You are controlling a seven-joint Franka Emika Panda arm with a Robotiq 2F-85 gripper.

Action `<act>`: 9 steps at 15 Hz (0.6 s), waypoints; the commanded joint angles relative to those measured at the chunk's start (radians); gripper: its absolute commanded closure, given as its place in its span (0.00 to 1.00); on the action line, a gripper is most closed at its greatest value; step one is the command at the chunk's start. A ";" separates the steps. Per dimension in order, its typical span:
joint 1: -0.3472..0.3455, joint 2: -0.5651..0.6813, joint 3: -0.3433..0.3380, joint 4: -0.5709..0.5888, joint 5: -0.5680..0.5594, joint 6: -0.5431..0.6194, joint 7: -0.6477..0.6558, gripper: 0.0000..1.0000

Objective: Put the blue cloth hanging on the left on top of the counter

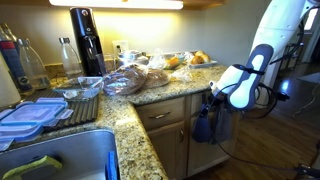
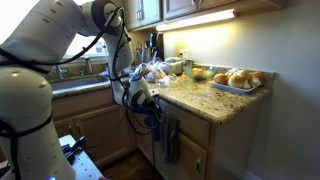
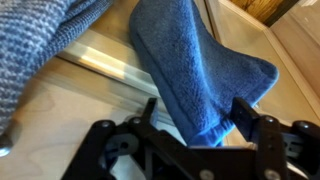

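End effector down low against the cabinet front, its black fingers standing either side of the upper end of the blue cloth. They are part-way in and close against the terry, but whether they actually pinch it I cannot tell from the wrist view. The blue cloth hangs down the pale wood, with a paler grey-blue cloth hanging just beside it and a wooden cabinet edge running behind both. In an exterior view the end effector sits just under the rounded edge of the speckled worktop, and the blue cloth droops below it in front of the cabinet door, not up on the stone. The white arm bends down to it from above. In an exterior view the end effector is at the worktop's corner, with dark cloth hanging beneath. Further back on the stone lie bagged loaves, a tray of rolls and a tall black machine, with a sink set in at the near end.
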State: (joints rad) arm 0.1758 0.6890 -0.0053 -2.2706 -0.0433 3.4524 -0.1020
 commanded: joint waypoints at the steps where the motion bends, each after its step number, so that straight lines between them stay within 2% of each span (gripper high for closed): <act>1: -0.015 -0.008 0.004 0.001 -0.017 -0.001 -0.007 0.52; 6: 0.017 -0.031 -0.023 -0.033 -0.006 0.000 -0.015 0.87; 9: 0.051 -0.045 -0.038 -0.078 0.009 -0.001 -0.013 0.94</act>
State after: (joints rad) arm 0.1881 0.6890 -0.0184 -2.2741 -0.0443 3.4525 -0.1056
